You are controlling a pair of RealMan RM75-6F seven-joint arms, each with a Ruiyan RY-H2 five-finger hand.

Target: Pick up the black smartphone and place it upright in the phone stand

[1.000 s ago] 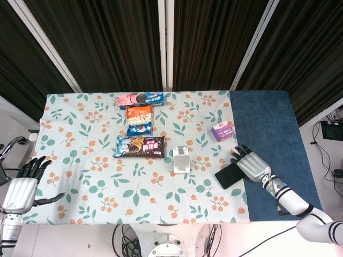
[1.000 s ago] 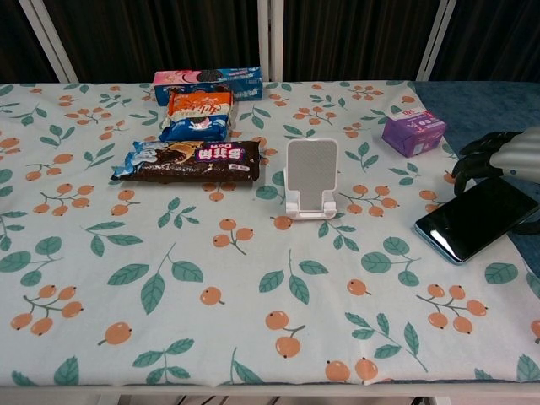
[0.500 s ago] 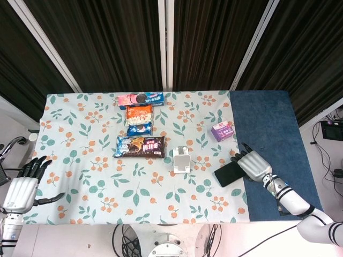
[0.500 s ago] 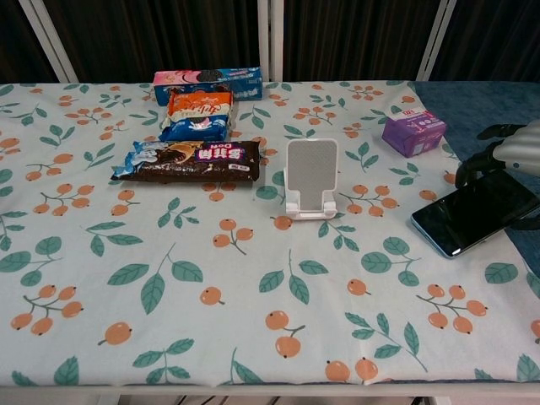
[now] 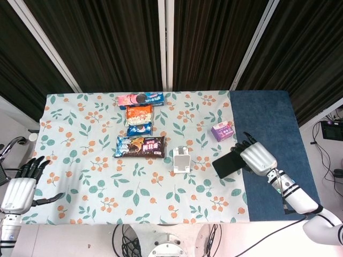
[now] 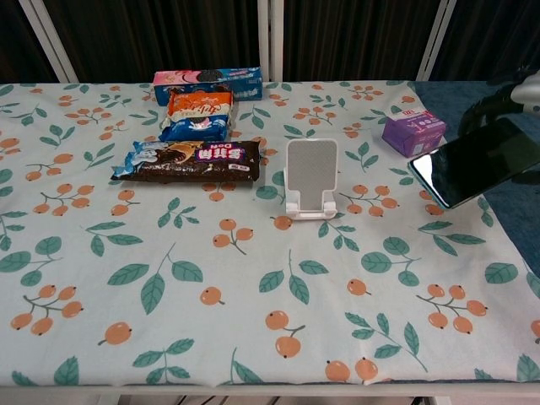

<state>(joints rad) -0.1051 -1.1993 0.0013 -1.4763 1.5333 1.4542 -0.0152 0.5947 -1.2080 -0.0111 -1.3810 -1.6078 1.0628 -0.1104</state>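
Head view: black smartphone [image 5: 227, 162], lately flat on the bench [image 5: 96, 176], now raised, pinched at its right end by the right robot hand [image 5: 256, 157], left robot hand [image 5: 20, 187] spread idle; chest view: phone airborne, tilted, right of the phone stand [image 6: 311, 179], pickup judged complete.
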